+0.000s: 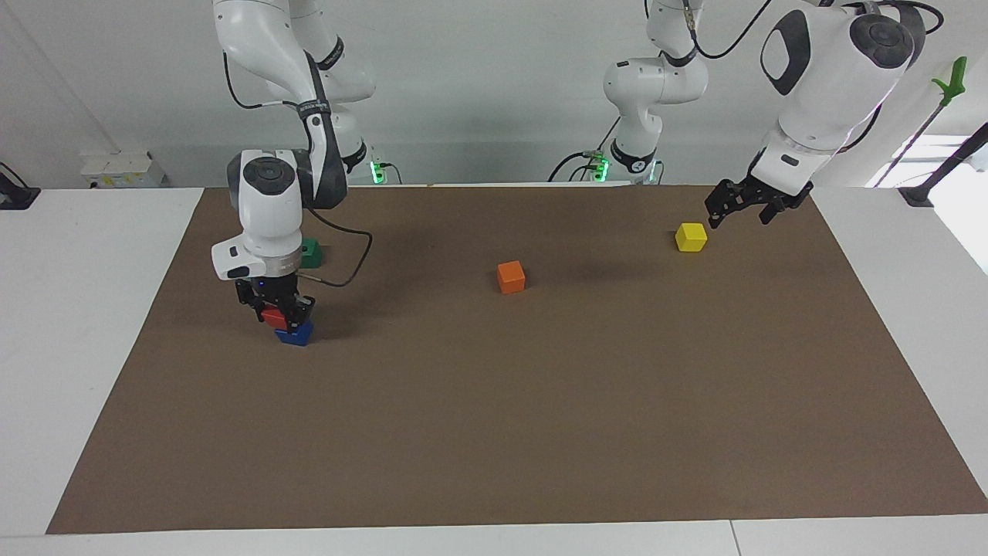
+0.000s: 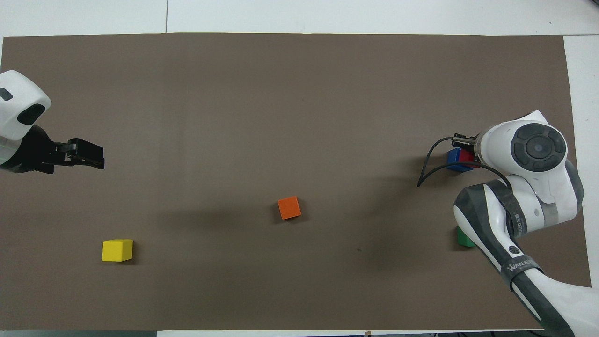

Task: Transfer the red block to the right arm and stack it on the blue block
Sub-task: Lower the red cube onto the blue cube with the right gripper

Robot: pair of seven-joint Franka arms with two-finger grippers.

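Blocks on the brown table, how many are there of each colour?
Red block: 1, held in the right end effector on top of the blue one
Blue block: 1
Orange block: 1
Yellow block: 1
Green block: 1, partly hidden by the right arm
Total: 5 blocks

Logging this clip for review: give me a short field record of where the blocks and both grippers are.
red block: on the blue block, gripped
right gripper: jaws shut on the red block
left gripper: jaws open, empty, waiting above the left side of the mat
orange block: mid-mat, alone
green block: nearer the robots than the stack
stage: stacked, not yet released
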